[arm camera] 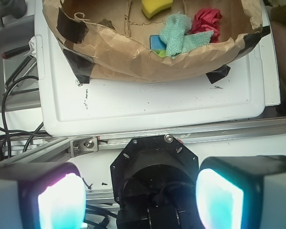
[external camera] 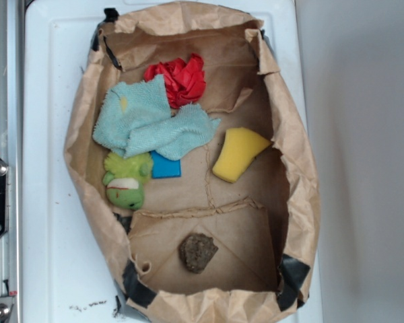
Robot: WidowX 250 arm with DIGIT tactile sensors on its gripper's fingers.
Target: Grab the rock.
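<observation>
The rock (external camera: 198, 252) lies on the floor of the cut-down paper bag (external camera: 303, 175), in the lower section of the exterior view, bounded above by a raised crease in the paper; it stands alone there, well apart from the green frog toy (external camera: 126, 180), the yellow sponge (external camera: 238, 153), the teal cloth (external camera: 151, 118), the blue block (external camera: 165, 165) and the red crumpled item (external camera: 180, 77). The bag sits on a white tray (external camera: 40, 134). In the wrist view the gripper (arm camera: 140, 198) is outside the bag, over the metal rail (arm camera: 181, 136) beside the tray, with its two pads (arm camera: 59, 202) spread wide and nothing between them. The rock is only partly visible in the wrist view (the bag wall hides the rest). Judged step: the approach has not begun in earnest. The next move probably requires travel over the bag rim, alignment above the rock, descent with the claw spread, then closure across the rock's narrower span. The stone's lumpy surface may favour a firm, centred pinch.
</observation>
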